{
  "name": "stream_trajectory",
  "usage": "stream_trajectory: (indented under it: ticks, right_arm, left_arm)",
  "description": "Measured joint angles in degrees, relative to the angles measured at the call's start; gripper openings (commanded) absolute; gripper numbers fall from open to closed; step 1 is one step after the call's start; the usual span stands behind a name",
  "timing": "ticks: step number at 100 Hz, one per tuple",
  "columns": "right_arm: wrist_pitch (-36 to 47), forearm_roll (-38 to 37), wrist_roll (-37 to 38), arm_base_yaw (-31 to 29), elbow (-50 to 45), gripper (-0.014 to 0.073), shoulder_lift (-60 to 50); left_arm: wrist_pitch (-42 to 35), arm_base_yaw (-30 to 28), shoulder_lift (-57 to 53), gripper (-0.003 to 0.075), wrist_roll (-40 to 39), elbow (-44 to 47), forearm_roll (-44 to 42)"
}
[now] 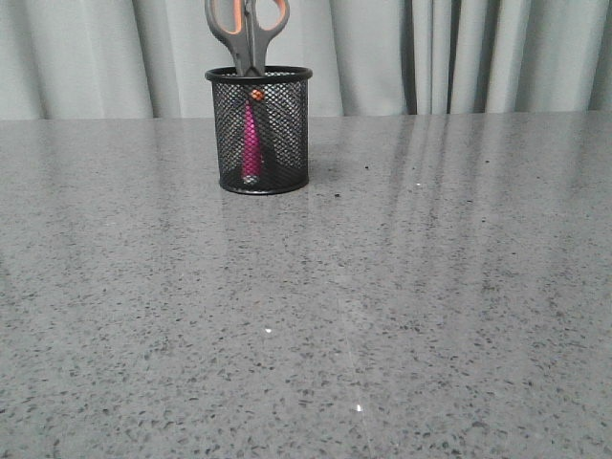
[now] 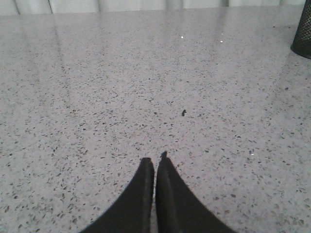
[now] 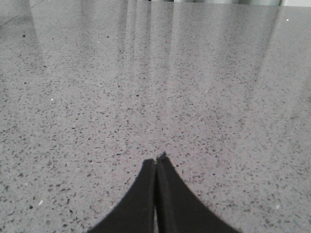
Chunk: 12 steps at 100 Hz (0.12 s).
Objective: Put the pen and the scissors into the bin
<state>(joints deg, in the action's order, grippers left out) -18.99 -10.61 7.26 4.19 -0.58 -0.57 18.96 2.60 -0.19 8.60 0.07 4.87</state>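
The black wire-mesh bin point(image 1: 260, 131) stands upright at the back of the grey speckled table, left of centre. The scissors point(image 1: 247, 29) stand in it, grey handles with orange lining sticking up above the rim. The magenta pen point(image 1: 251, 142) stands inside the bin and shows through the mesh. Neither arm shows in the front view. My left gripper point(image 2: 155, 159) is shut and empty, low over bare table; an edge of the bin point(image 2: 303, 34) shows in its view. My right gripper point(image 3: 156, 160) is shut and empty over bare table.
A pale grey curtain point(image 1: 459, 53) hangs behind the table's far edge. The grey speckled tabletop point(image 1: 382, 306) stretches in front of the bin. A small dark speck point(image 2: 183, 113) lies on the table ahead of my left gripper.
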Motion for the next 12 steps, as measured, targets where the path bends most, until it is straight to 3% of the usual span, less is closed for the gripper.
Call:
stream_trajectory:
  ticks: [12]
  right_arm:
    - [0.00,0.00,0.00,0.00,0.00,-0.0069,0.00]
  left_arm:
    - [0.00,0.00,0.00,-0.0019,0.00,0.00,0.00]
